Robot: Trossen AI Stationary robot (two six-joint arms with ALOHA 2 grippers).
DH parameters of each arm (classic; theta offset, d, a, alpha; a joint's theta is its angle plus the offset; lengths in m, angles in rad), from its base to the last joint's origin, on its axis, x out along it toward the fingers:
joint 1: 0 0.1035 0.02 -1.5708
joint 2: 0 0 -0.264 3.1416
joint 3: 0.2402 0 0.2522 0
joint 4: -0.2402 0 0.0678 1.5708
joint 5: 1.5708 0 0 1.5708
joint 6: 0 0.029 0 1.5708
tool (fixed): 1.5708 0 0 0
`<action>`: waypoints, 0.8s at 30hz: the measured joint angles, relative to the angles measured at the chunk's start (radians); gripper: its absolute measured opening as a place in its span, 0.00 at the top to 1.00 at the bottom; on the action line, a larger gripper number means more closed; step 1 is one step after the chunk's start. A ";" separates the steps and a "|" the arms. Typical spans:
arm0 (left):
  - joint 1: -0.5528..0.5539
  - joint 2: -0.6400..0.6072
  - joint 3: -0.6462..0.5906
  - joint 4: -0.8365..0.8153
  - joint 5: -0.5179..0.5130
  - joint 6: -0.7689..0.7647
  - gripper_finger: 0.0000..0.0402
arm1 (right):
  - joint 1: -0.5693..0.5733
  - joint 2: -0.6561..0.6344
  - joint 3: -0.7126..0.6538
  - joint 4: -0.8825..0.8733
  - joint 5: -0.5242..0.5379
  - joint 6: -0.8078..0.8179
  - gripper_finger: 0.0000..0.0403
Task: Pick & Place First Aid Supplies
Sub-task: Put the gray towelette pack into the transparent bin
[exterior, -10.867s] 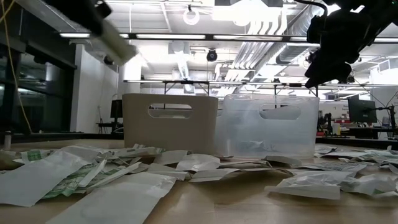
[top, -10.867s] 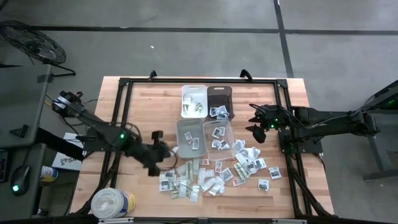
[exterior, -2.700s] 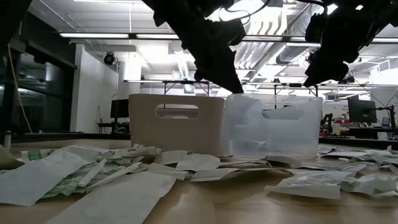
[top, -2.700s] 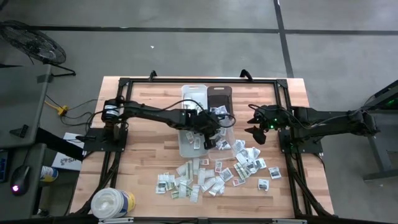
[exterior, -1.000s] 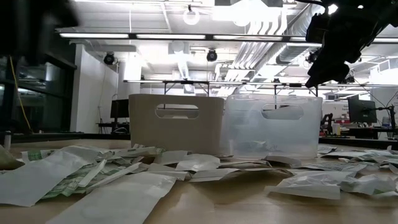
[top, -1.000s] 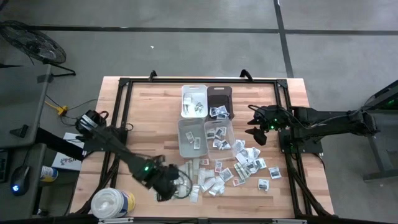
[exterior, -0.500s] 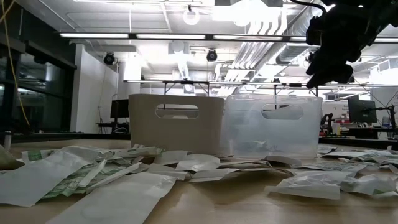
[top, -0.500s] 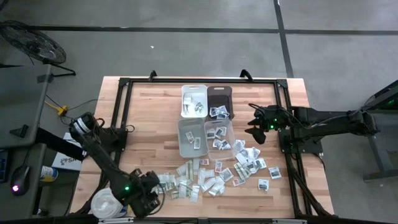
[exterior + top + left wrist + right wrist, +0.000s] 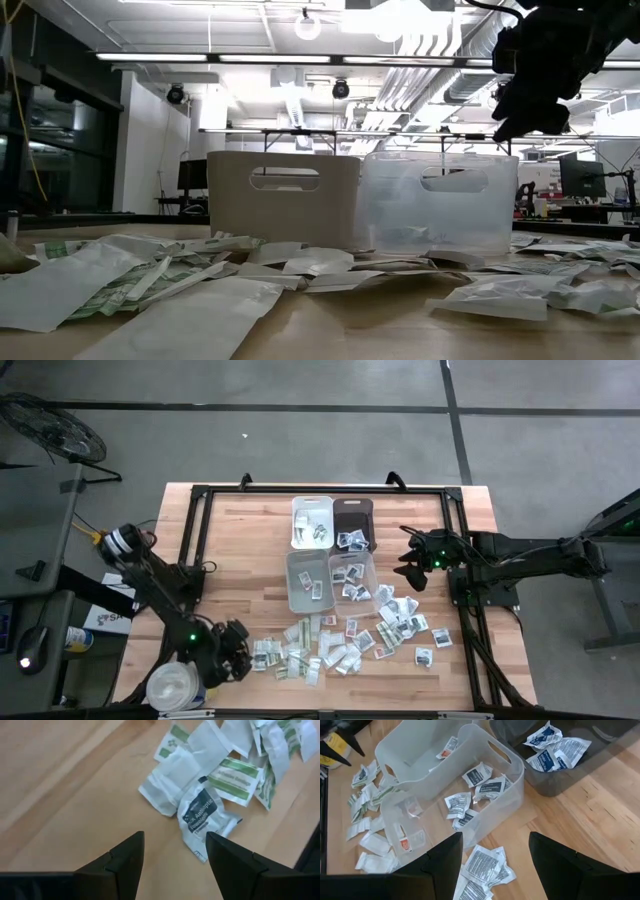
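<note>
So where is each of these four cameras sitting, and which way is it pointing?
High view: above the table, looking straight down; both arms show, left gripper by the loose packets.
Low view: at tabletop height, facing the bins across packets; the right gripper hangs above.
Left wrist view: on the left arm, looking down at an antiseptic packet past its open fingers.
Right wrist view: on the right arm, facing the clear bin.
Shared: the clear bin also shows from above.

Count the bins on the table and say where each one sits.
4, in a two-by-two block at the table's middle: white bin far left, dark bin far right, grey bin near left, clear bin near right. None seems hidden.
</note>
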 joint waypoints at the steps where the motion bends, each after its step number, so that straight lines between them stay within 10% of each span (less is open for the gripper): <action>1: 0.000 -0.003 -0.023 0.043 0.000 -0.008 0.48 | 0.000 0.000 0.000 0.000 0.000 0.000 0.45; 24: 0.001 -0.004 -0.138 0.304 -0.037 -0.034 0.48 | 0.000 0.000 0.000 0.000 0.003 0.064 0.45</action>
